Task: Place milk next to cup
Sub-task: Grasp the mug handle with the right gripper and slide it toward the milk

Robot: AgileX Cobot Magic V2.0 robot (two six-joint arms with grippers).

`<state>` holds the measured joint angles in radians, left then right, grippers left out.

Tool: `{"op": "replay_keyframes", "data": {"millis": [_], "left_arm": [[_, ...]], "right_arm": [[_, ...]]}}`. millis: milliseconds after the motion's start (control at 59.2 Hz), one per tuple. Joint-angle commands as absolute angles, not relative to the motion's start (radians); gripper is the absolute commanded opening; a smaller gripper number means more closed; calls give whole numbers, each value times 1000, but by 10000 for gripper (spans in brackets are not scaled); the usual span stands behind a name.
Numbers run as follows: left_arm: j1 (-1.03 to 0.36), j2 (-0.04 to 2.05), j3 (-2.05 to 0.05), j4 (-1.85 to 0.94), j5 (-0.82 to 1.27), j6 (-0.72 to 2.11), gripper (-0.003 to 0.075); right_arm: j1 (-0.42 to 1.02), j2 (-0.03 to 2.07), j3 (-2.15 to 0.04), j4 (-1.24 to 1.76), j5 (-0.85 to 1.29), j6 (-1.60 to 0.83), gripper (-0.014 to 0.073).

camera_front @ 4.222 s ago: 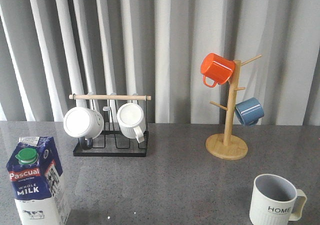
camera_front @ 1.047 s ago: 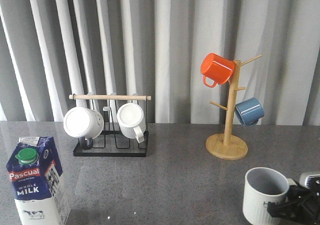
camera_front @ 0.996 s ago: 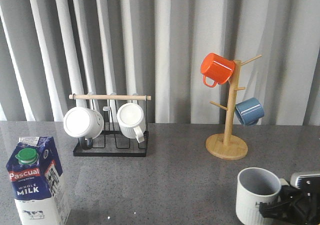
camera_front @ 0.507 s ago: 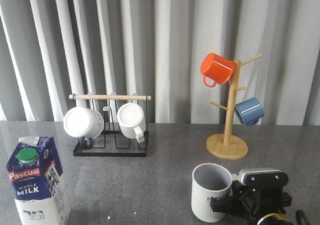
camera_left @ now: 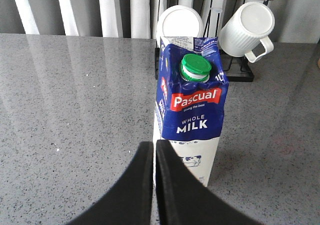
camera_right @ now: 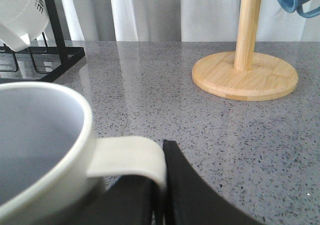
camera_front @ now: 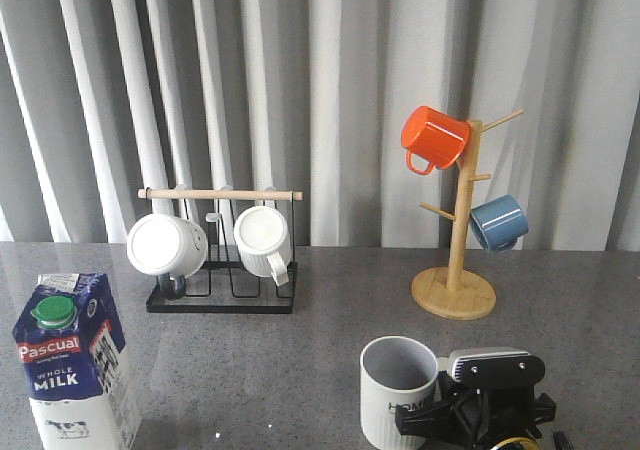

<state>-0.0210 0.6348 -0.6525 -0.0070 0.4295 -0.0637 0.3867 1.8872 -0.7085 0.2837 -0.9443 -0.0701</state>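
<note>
Right end effector [camera_front: 440, 422] pinching cup [camera_front: 398, 390] by handle, near centre of surface [camera_front: 330, 340]. Milk [camera_front: 75, 360] upright near left, untouched; left end effector [camera_left: 154, 157] pressed together just before carton, likely staged for grasp.

Blue-and-white milk [camera_front: 75, 363] with green cap, red band, white lettering. Pale ribbed cup [camera_front: 399, 394], grey inside, cream handle. Speckled grey counter [camera_front: 300, 350]. Orange mug [camera_front: 434, 138] at 1 o'clock, blue mug [camera_front: 498, 222] below. Black right tool [camera_right: 162, 195].
</note>
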Motion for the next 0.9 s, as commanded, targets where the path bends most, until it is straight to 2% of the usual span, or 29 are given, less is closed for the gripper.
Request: {"op": "replay_keyframes", "data": {"millis": [0,253,355,878], "left_arm": [[-19,639,-687,-13,362,-66,-6],[-19,639,-687,-13,362,-66,-6],[-19,639,-687,-13,362,-66,-6],[-19,639,-687,-13,362,-66,-6]], "right_arm": [[387,1848,-734,260,-1028,-89,62],[387,1838,-731,256,-1029,-89,284],[387,1837,-731,249,-1003,-90,345],[383,1687,-518,218,-1045,-61,328]]}}
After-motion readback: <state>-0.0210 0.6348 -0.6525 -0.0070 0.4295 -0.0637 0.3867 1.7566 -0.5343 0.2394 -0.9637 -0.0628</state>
